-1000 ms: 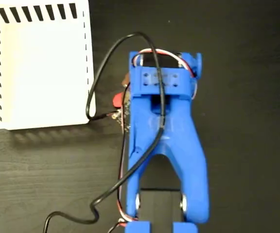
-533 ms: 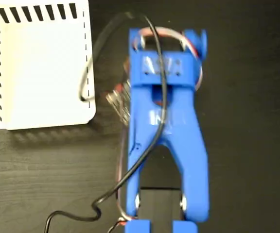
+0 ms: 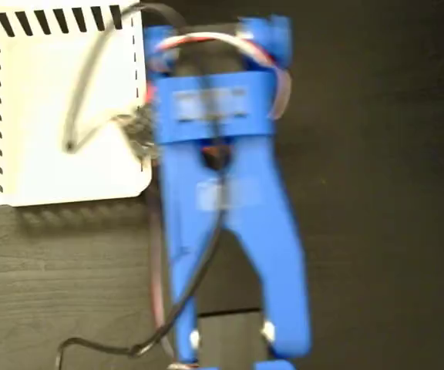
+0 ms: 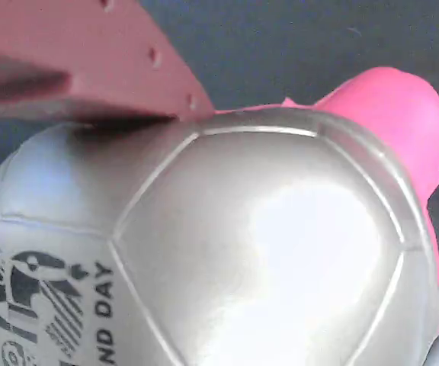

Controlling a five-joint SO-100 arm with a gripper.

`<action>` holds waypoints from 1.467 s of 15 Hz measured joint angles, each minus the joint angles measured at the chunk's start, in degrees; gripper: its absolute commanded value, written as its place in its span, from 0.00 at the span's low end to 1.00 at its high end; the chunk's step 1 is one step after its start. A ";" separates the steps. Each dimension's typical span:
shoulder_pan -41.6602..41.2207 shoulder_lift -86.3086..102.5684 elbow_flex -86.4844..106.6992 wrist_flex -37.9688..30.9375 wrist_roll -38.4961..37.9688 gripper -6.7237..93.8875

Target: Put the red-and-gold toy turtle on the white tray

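The red-and-gold toy turtle (image 4: 227,244) fills the wrist view, its shiny shell with the dark printed mark pressed right up under one reddish finger (image 4: 90,53) of the gripper (image 3: 141,127) — the jaws look clamped on it, though only that one finger shows. From above, the turtle itself is hidden beneath the blue arm (image 3: 222,193); the arm's head hangs over the right edge of the white tray (image 3: 52,108), so by my reading the turtle is in the air at that edge.

The risk: the toy is squishy and domed, so it could squirt out of the pinch. Let go here and it may land half on the rim and roll onto the dark table (image 3: 384,193). The black cable (image 3: 83,92) looping over the tray could snag too.

Count: one turtle, one tray, one arm, one cable.
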 measured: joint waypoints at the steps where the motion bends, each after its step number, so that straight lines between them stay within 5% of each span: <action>1: -2.72 0.00 -1.93 -0.70 5.54 0.07; 7: -16.70 -13.27 -18.72 -0.70 28.74 0.07; 13: -18.28 -22.59 -22.41 -2.90 32.70 0.09; 16: -18.72 -23.47 -22.59 -2.90 32.70 0.26; 18: -19.42 -23.47 -22.76 -2.90 32.70 0.50; 22: -19.25 -23.47 -24.08 -1.05 32.70 0.63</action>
